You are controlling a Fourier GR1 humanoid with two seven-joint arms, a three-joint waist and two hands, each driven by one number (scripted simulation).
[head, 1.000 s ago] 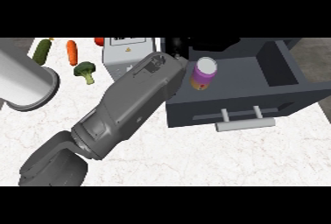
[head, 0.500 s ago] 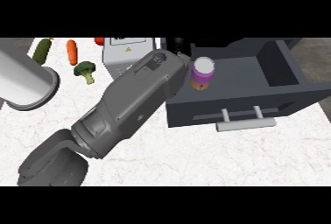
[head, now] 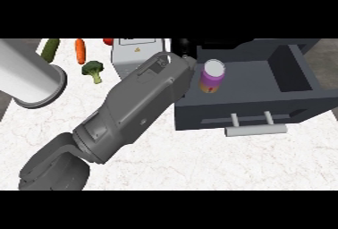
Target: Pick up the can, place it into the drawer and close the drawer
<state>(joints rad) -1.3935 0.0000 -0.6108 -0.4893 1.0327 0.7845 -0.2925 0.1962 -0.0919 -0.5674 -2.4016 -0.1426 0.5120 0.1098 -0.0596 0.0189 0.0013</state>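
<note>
Fingers cannot be told as spread or curled: only a black patch of one hand is seen beyond the end of a grey forearm, at the drawer's back left corner, and its finger state is hidden. Which hand it is cannot be told with certainty either; the forearm enters from the lower left of the view.

Left to right along the counter:

- A large pale cylinder is seen at the counter's left edge, lying tilted, its round end facing down-right.
- A green cucumber is noted near the back edge, with a carrot just beside it on the right, both lying lengthwise away from the viewer.
- A broccoli floret lies a little nearer than the carrot, apart from it.
- A small red item is partly cut off at the back edge; not identifiable.
- A grey box-like appliance stands at the back edge, partly covered by the forearm.
- The open dark grey drawer occupies the right half, pulled out, its front panel bearing a pale bar handle.
- The can, purple with a yellow band and a pale lid, stands upright inside the drawer near its left wall, just right of the forearm's end. Contact between hand and can cannot be made out.
</note>
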